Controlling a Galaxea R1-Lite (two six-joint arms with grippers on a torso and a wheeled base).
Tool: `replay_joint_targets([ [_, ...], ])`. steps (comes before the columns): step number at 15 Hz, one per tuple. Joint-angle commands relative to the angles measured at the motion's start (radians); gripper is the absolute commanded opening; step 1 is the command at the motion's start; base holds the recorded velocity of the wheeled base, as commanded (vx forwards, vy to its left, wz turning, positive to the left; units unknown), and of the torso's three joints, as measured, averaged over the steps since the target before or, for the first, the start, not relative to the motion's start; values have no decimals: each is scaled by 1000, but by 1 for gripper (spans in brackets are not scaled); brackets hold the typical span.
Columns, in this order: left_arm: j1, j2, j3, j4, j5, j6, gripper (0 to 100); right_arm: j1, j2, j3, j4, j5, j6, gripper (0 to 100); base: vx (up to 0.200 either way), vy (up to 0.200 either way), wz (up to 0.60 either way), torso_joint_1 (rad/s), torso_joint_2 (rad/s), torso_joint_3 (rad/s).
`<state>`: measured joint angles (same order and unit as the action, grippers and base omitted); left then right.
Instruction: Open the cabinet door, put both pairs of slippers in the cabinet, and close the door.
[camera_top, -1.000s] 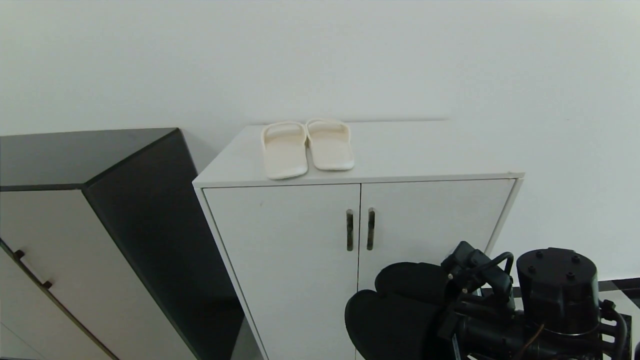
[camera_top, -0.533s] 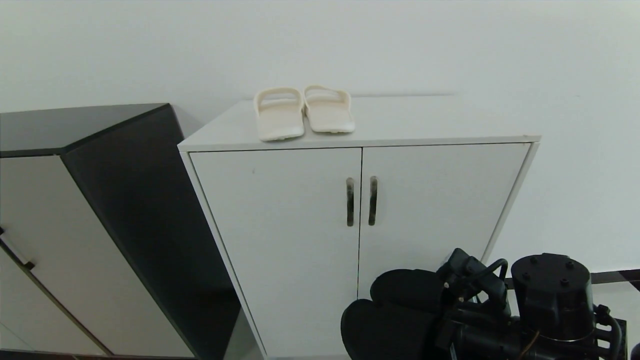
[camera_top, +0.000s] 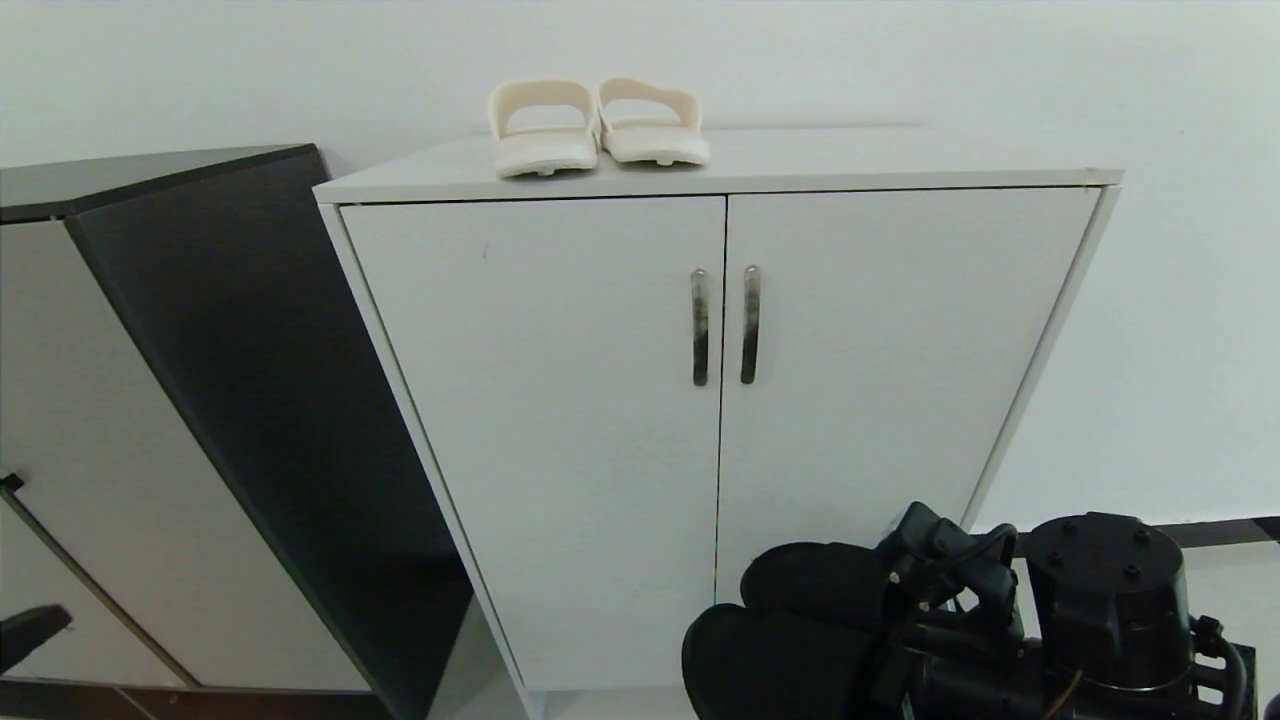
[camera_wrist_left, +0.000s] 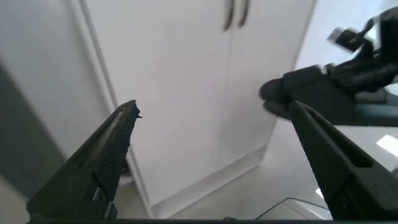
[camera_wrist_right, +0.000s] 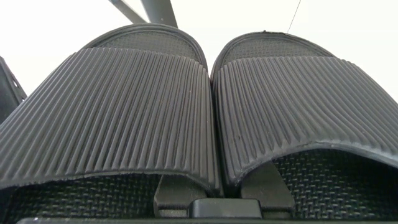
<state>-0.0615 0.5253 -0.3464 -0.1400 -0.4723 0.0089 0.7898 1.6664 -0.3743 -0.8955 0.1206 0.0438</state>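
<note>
We see the right gripper (camera_wrist_right: 219, 188) with its fingers (camera_wrist_right: 176, 194) clamped on the black slippers (camera_wrist_right: 149, 106), low before the right door (camera_top: 890, 350); the left gripper (camera_wrist_left: 214, 109) gapes wide, empty. The white slippers (camera_top: 597, 125) sit atop the cabinet (camera_top: 900, 150), doors shut. We reckon a swinging door could knock the held pair loose. No readable writing.

Black right arm (camera_top: 1010, 665): round joint cap (camera_top: 1105, 590) with screws (camera_top: 1131, 572), looped cables (camera_top: 985, 545). Left tool (camera_wrist_left: 214, 107) has black, wedge-shaped, dimpled fingers (camera_wrist_left: 112, 155).
</note>
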Motion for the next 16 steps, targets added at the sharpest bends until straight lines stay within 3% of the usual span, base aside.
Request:
replay_joint_targets([
  [1, -83, 269, -36, -150, -46, -6, 100, 0, 4, 0, 0, 1, 1, 0, 0, 0, 0, -17, 242, 237],
  [3, -195, 380, -43, -247, -45, -4, 100, 2, 4, 1, 0, 1, 1, 0, 0, 0, 0, -2, 107, 93],
  [7, -386, 504, -126, -271, -45, -12, 100, 2, 4, 1, 0, 1, 1, 0, 0, 0, 0, 0, 0, 0],
  [9, -465, 562, -194, -271, -43, -47, 100, 0, 4, 1, 0, 1, 1, 0, 0, 0, 0, 0, 0, 0],
  [10, -508, 594, -244, -271, -42, -84, 100, 0, 4, 1, -2, 1, 1, 0, 0, 0, 0, 0, 0, 0],
  [11, -537, 630, -293, -271, -40, -119, 100, 0, 4, 1, -2, 1, 1, 0, 0, 0, 0, 0, 0, 0],
  [12, -558, 668, -336, -271, -38, -132, 100, 0, 4, 3, -2, 1, -1, 0, 0, 0, 0, 0, 0, 0],
  [16, -617, 846, -431, -382, 24, -135, 100, 0, 4, 17, -2, -1, -9, 0, 0, 0, 0, 0, 0, 0],
])
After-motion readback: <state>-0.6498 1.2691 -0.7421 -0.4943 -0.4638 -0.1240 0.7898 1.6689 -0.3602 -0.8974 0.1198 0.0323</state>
